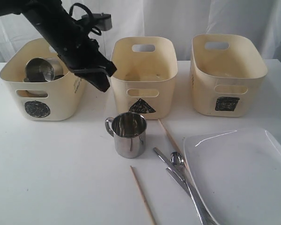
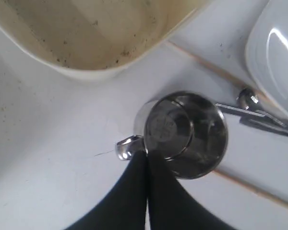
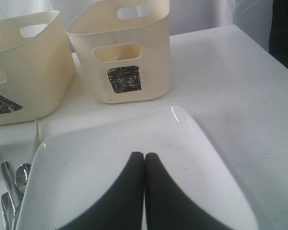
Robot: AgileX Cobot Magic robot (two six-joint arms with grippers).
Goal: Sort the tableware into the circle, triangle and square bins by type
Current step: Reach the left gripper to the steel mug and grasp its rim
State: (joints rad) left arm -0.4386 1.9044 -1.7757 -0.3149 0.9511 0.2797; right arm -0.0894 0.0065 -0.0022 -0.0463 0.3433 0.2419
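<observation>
A steel mug [image 1: 130,136] [image 2: 187,134] stands upright on the table in front of the triangle bin [image 1: 143,96]. My left gripper [image 1: 103,84] [image 2: 146,152] hangs shut and empty above the table between the circle bin [image 1: 61,96] and the triangle bin, up and behind that mug. A second steel mug [image 1: 41,70] lies inside the circle bin. The square bin [image 1: 229,84] [image 3: 129,62] stands on the right. My right gripper [image 3: 144,155] is shut and empty over the large white plate [image 3: 110,143] [image 1: 243,173]; the exterior view does not show it.
One wooden chopstick lies near the front, left of the cutlery; another runs from the triangle bin forward along the cutlery. A steel spoon [image 1: 177,160] and forks [image 1: 187,187] lie against the plate's left edge. White curtains hang behind the bins.
</observation>
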